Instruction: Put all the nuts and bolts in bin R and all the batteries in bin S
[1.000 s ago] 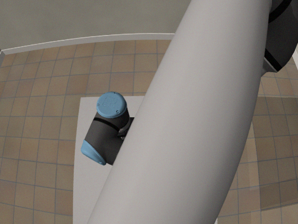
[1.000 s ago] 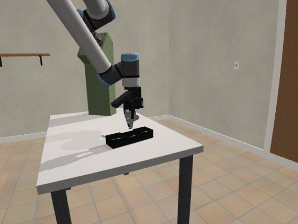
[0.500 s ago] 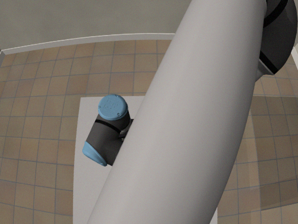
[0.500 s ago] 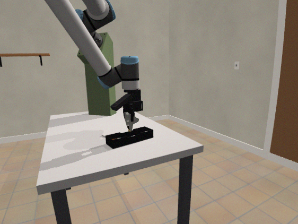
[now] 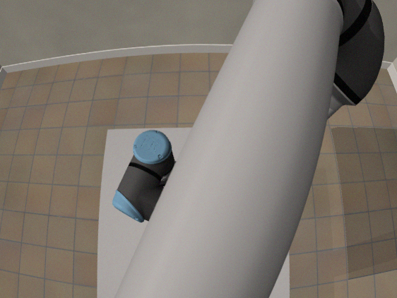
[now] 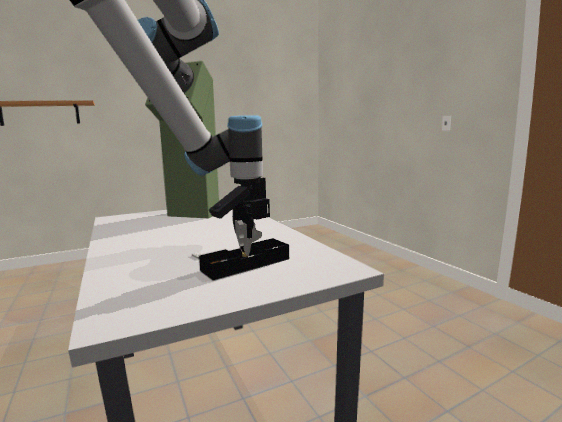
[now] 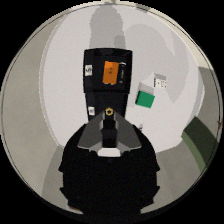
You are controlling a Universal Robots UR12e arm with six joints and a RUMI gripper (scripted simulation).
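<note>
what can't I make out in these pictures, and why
- Top view: the bins, behind the arm.
- Exterior view: most bin contents, behind the black walls.
- Wrist view: the small print on the orange block, too blurred.
- Wrist view: the near end of the lower bin, behind the jaws.

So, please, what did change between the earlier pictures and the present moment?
The gripper moved down towards the black bins. The small gold nut is still at its fingertips; nothing was let go. The bins stayed where they were.
</note>
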